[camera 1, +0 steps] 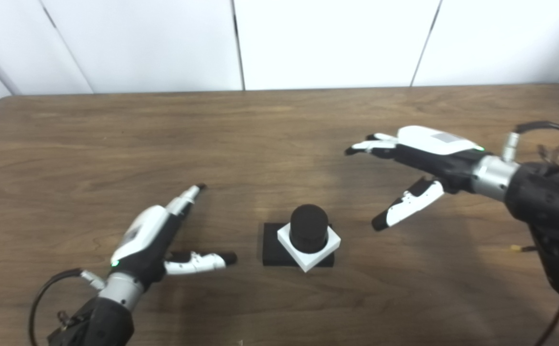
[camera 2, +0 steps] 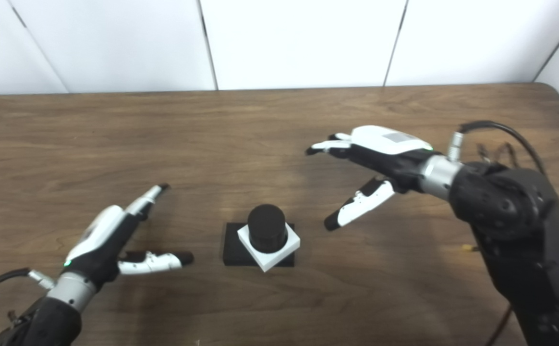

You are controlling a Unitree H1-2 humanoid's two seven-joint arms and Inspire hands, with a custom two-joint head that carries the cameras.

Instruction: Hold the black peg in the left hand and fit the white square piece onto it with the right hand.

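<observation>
Peg (camera 1: 309, 228): upright, square (camera 1: 309, 249) ringing it, turned askew on the base. Left hand (camera 1: 151, 242): spread, empty, peg just thumbward, nearer. Right hand (camera 1: 419, 161): spread, empty, peg below its thumb.

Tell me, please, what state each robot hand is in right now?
Left robot hand: open, holding nothing.
Right robot hand: open, holding nothing.

No text, label, brand, number or sign can be read on anything shown in either view of the scene.
</observation>
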